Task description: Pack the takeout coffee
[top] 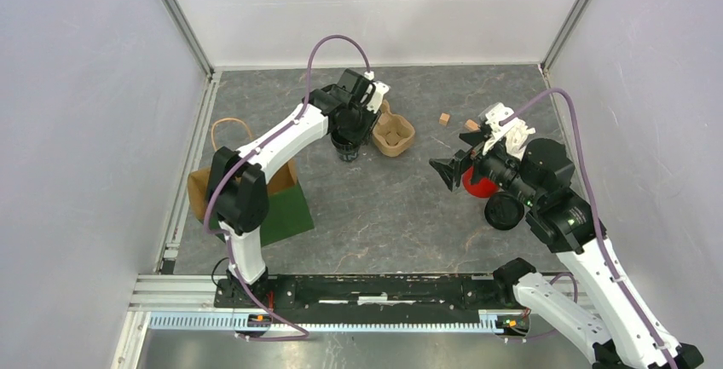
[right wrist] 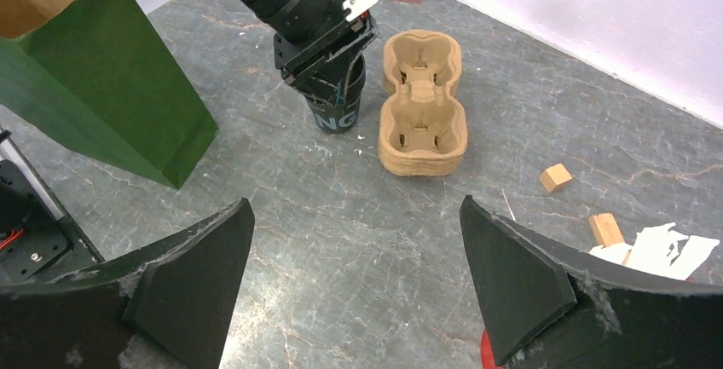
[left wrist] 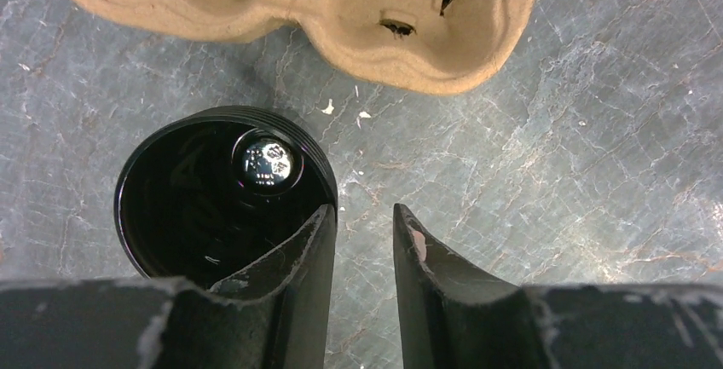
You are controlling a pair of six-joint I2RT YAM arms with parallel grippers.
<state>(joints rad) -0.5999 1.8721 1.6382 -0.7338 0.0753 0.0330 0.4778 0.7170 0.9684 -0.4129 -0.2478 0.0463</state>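
Note:
The takeout coffee [top: 345,146] is a small black cup standing upright on the grey table, just left of the brown pulp tray [top: 393,133]. From the left wrist view the cup [left wrist: 196,207] has no lid and I look into its dark inside. My left gripper [left wrist: 364,208] hangs right above it with its jaws a narrow gap apart. Its left finger [left wrist: 298,267] lies over the cup's right rim, and only table shows between the jaws. In the right wrist view the cup [right wrist: 339,113] stands under the left gripper. My right gripper [right wrist: 356,201] is wide open and holds nothing.
A paper bag [top: 286,207] with a green side lies at the left [right wrist: 102,88]. A red cup [top: 477,186] and a round black disc [top: 505,211] sit under the right arm. Small wooden blocks [right wrist: 554,177] and white paper [right wrist: 665,245] lie to the right of the tray [right wrist: 422,105].

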